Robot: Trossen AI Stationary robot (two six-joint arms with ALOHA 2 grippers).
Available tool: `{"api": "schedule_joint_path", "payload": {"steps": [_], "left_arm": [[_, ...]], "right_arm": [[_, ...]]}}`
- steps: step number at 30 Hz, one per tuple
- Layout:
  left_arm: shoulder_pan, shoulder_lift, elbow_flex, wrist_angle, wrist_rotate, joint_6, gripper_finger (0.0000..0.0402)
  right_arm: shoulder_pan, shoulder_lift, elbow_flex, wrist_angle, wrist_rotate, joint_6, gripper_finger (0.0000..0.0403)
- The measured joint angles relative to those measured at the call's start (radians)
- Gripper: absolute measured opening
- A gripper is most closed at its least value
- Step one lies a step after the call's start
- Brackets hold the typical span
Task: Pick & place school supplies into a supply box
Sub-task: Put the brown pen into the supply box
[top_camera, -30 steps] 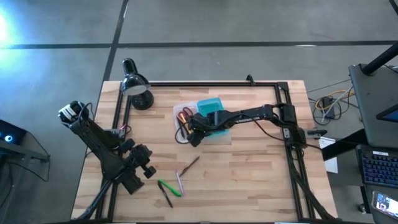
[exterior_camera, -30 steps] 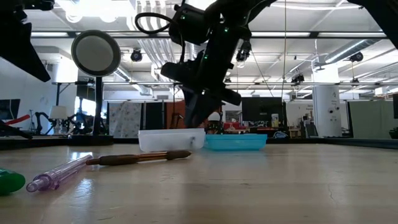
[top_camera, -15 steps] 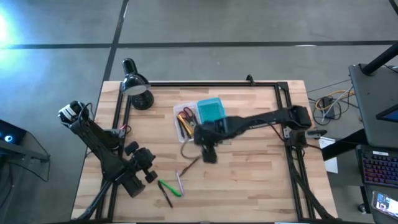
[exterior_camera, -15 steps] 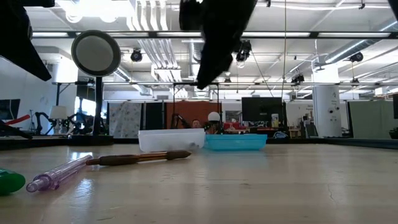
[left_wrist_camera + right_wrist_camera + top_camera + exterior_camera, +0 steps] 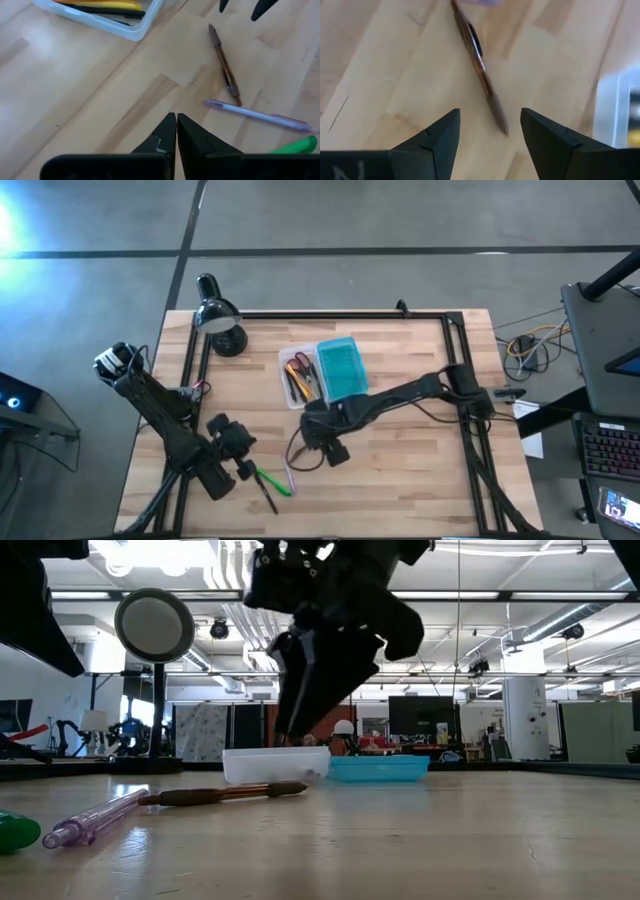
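Pickup step: right gripper [image 5: 490,131] sat part open over the brown pen [image 5: 479,62], which lay on the table just short of the supply box [image 5: 330,373]
Next I figured I'd need to drop straight down and pinch it; left gripper [image 5: 176,134] was parked, fingers together

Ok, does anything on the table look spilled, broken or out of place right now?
Nothing looks spilled or damaged. The supply box sits open with some items inside. A brown pen, a pinkish stick and a green marker lie loose on the table, with the open right gripper above the pen.
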Motion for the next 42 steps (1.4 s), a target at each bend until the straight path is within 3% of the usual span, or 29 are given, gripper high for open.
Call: {"api": "schedule_joint_path", "payload": {"steps": [6, 14, 22, 28, 31, 38, 42], "left_arm": [[0.000, 0.000, -0.022, 0.046, 0.001, -0.001, 0.0000], [0.000, 0.000, -0.021, 0.067, 0.001, -0.012, 0.0000], [0.000, 0.000, -0.021, 0.079, 0.001, -0.014, 0.0000], [0.000, 0.000, -0.021, 0.079, 0.000, -0.010, 0.0000], [0.000, 0.000, -0.021, 0.079, -0.003, -0.006, 0.0000], [0.000, 0.000, -0.021, 0.076, -0.014, 0.008, 0.0000], [0.000, 0.000, -0.021, 0.076, -0.037, 0.020, 0.0000]], "right_arm": [[0.000, 0.094, 0.065, 0.008, -0.011, -0.148, 0.0201], [-0.014, 0.233, 0.229, -0.052, -0.020, -0.123, 0.0180], [-0.028, 0.343, 0.380, -0.236, -0.090, -0.127, 0.0108], [-0.025, 0.356, 0.395, -0.258, -0.082, -0.130, 0.0035], [-0.027, 0.336, 0.393, -0.267, -0.085, -0.107, 0.0018], [-0.053, 0.193, 0.373, -0.298, -0.179, 0.179, 0.0016], [-0.102, 0.061, 0.359, -0.234, -0.029, 0.536, 0.0015]]}}
